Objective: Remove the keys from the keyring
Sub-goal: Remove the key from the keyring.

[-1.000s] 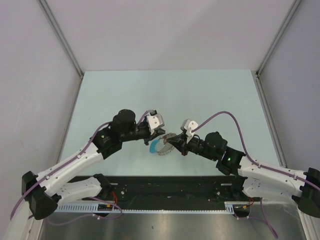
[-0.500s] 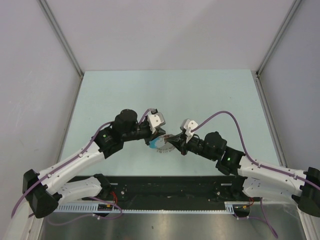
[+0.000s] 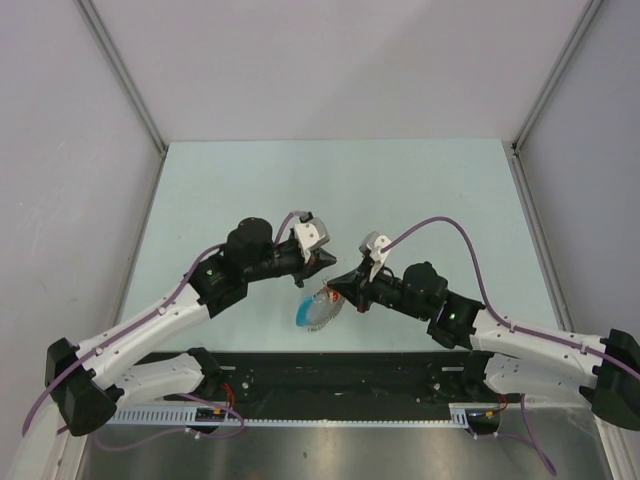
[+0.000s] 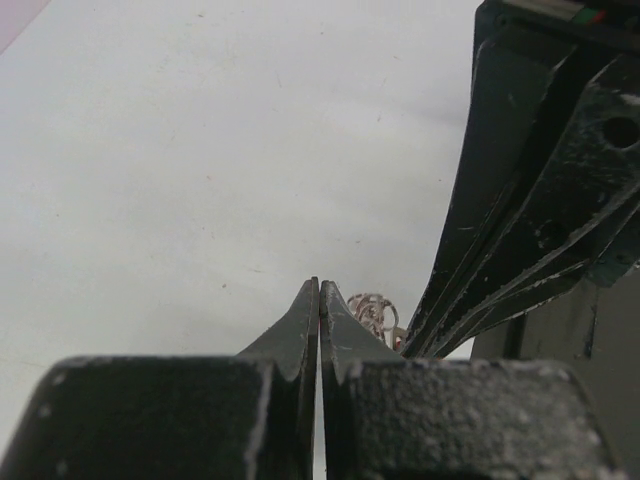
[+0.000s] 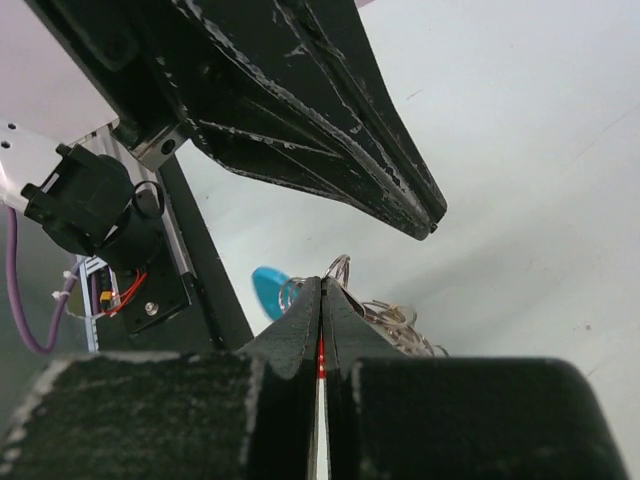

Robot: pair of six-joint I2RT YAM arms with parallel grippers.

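Your left gripper (image 3: pixel 328 261) has its black fingers pressed flat together, with nothing between them. Just below its tips, the floppy silvery beaded keyring with a bright blue arc (image 3: pixel 315 311) sits over the pale green table (image 3: pixel 430 200), centre-front. Your right gripper (image 3: pixel 336 287) is clamped tight on the keyring's silvery coil, the tiny red-headed key (image 5: pixel 320 352) hanging below. The ring's coils bunch at its tips.

Pale green table (image 3: pixel 250 180), plain grey walls (image 3: pixel 330 60) behind and beside the table, silver posts (image 3: pixel 120 70) at its far corners, black strip (image 3: pixel 340 372) along its near edge, soft light
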